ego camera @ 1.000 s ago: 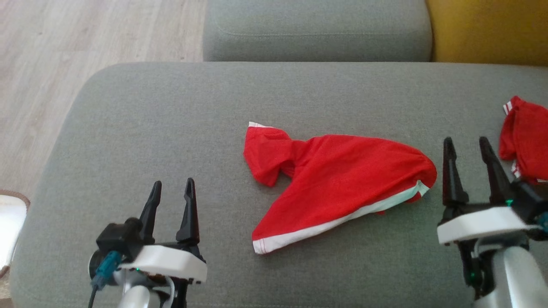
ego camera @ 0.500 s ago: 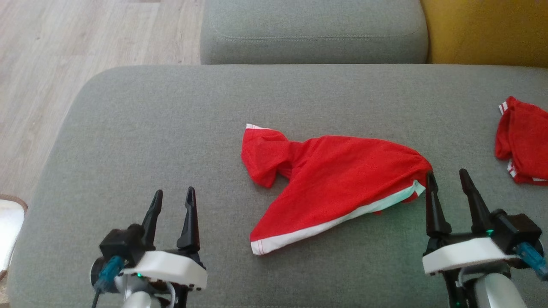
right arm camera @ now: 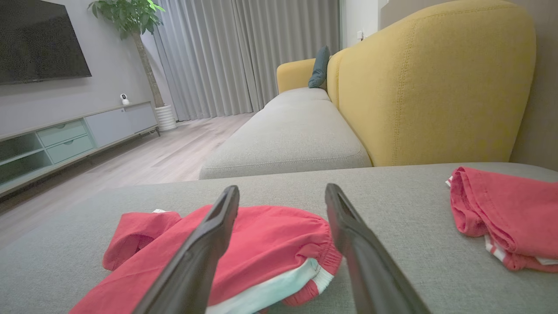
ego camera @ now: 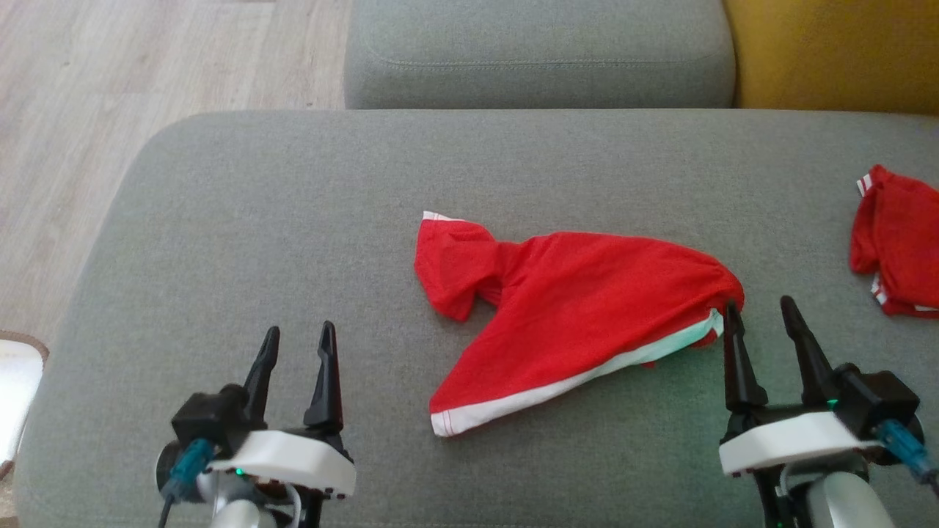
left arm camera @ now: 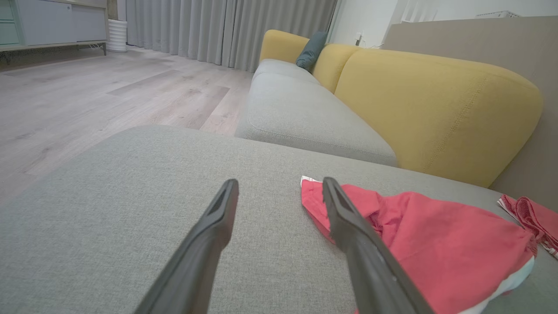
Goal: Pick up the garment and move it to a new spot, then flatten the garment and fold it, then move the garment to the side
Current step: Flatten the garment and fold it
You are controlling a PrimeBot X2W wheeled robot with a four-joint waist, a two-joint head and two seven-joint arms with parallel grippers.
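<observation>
The right tool (ego camera: 758, 303) stands with its two fingers apart and nothing between them. Its inner fingertip is at, perhaps just touching, the gathered waistband end of the garment (ego camera: 579, 308); in the right wrist view that waistband (right arm camera: 318, 257) lies partly in the gap between the fingers. The left tool (ego camera: 300, 327) is also spread apart and empty, well off the garment's other side and level with its lower hem, pointing past the small bunched leg.

The garment, a pair of red shorts with white trim, lies near the middle of the grey seat cushion (ego camera: 293, 220). One leg is spread in a rough wedge and the other is crumpled into a lump at the far end from the right tool. A second red piece (ego camera: 895, 242) sits bunched beyond the garment's waistband end, well apart from it. Behind the garment are another grey seat (ego camera: 543, 51) and a yellow backrest (ego camera: 829, 51).

Judging by how it lies, the garment is neither flat nor folded and no grip has been taken. Whether this is its new spot cannot be told. The flattening, the fold and the move to the side all appear to be left, and the right tool looks placed to close on the waistband.
</observation>
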